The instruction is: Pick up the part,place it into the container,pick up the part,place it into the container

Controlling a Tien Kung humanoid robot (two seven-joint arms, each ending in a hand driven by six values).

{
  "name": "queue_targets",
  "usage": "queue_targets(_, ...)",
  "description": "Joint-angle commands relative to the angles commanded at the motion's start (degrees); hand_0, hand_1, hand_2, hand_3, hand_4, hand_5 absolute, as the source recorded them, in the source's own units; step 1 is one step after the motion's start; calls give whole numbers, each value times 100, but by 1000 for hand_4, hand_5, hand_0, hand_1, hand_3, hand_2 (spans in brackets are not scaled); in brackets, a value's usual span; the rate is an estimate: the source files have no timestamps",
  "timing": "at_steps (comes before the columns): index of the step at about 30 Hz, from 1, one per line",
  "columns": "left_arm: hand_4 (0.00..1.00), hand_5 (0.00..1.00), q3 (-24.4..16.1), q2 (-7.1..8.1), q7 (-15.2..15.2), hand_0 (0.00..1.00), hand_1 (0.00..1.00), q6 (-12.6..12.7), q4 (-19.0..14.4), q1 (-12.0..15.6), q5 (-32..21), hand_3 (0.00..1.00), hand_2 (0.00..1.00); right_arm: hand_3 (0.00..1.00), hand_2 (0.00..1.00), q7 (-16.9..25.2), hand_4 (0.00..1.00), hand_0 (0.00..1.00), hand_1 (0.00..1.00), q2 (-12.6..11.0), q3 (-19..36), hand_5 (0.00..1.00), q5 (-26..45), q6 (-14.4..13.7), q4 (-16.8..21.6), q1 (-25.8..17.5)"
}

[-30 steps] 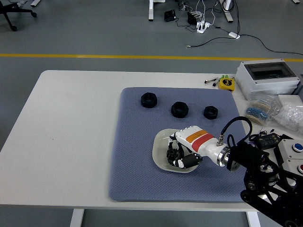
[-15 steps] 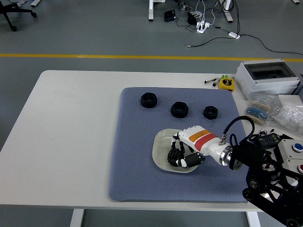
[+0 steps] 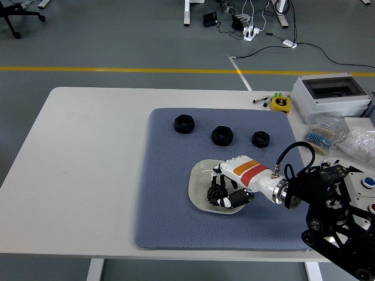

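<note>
Three black ring-shaped parts lie in a row on the blue-grey mat [image 3: 170,193]: the left part [image 3: 184,123], the middle part [image 3: 222,135] and the right part [image 3: 261,139]. A white bowl [image 3: 198,178], the container, sits on the mat in front of them. My right hand [image 3: 224,194], white with an orange and red band, reaches into the bowl from the right. Its black fingers [image 3: 217,190] are nearly closed around a black gear in the bowl. The hand hides most of the bowl's floor. The left arm is out of view.
At the table's right edge are a yellow tape measure [image 3: 280,103], a grey-white box [image 3: 331,96], clear bags of small parts [image 3: 345,140] and a control box with buttons [image 3: 363,193]. My black right arm [image 3: 334,222] fills the lower right corner.
My right hand has stayed in place over the bowl, and its fingers look looser than a second ago. The three parts on the mat have not moved.
</note>
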Motion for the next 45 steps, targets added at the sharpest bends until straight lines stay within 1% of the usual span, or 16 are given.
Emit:
queue_targets(1,672,630,8,1,-3,704,651,1,0,-1,-7,581,660,503,454,-1,880,81,316,-4,15,363,-7,7,-5,-4)
queue_targets(12,672,630,7,3,-1,704,650,-2,0,15,-6,581,660,511,474,-32,871,97,330,10,101,354,-25,11,-80,-20)
queue_targets(13,672,631,7,3,-1,704,652,-2,0,17,-4,581,662,511,478,-36,841,94,333,11,105,351,-25,5,-85,-23)
queue_targets(24,673,630,-8,5,7,704,653,-13,-2,42,22,581,661,511,479,-55,838,93,332,49,165,354,10,-50,-165,-30)
queue_targets(25,673,630,-10,6,7,703,654,-14,-2,44,24,581,661,510,478,-58,860,93,331,50,171,359,11,-48,-172,-28)
queue_targets(28,673,630,-15,6,9,703,654,-16,-2,49,31,581,661,510,478,-65,860,93,331,36,196,359,1,-25,-151,-29)
queue_targets(30,673,630,-18,6,10,703,654,-17,-2,49,36,581,661,510,478,-69,860,93,331,15,221,359,-21,1,-105,-41)
queue_targets(31,673,631,-16,6,8,704,653,-16,-1,46,34,580,660,508,478,-72,873,97,329,-4,241,369,-39,26,-58,-51)
queue_targets(34,673,631,-6,8,2,704,653,-13,-1,35,24,580,660,508,478,-91,873,97,329,-70,308,369,-86,98,107,-75)
queue_targets(39,673,630,-1,11,-4,704,651,-11,0,15,20,581,661,508,480,-179,877,104,329,-245,498,371,-224,350,578,-123)
queue_targets(41,673,630,-6,12,-3,704,651,-11,2,13,21,581,661,508,480,-203,877,104,329,-289,572,371,-260,402,722,-133)
queue_targets(42,673,630,-7,11,-3,704,651,-10,2,13,20,581,661,508,480,-219,877,104,329,-314,654,371,-289,406,831,-141)
queue_targets(43,672,628,-1,11,-5,704,651,-10,2,12,14,580,661,513,494,-227,883,122,350,-327,711,375,-305,385,898,-148)
queue_targets(45,672,628,8,9,-8,704,651,-9,2,9,6,580,661,513,494,-239,883,122,350,-343,803,375,-289,262,990,-160)
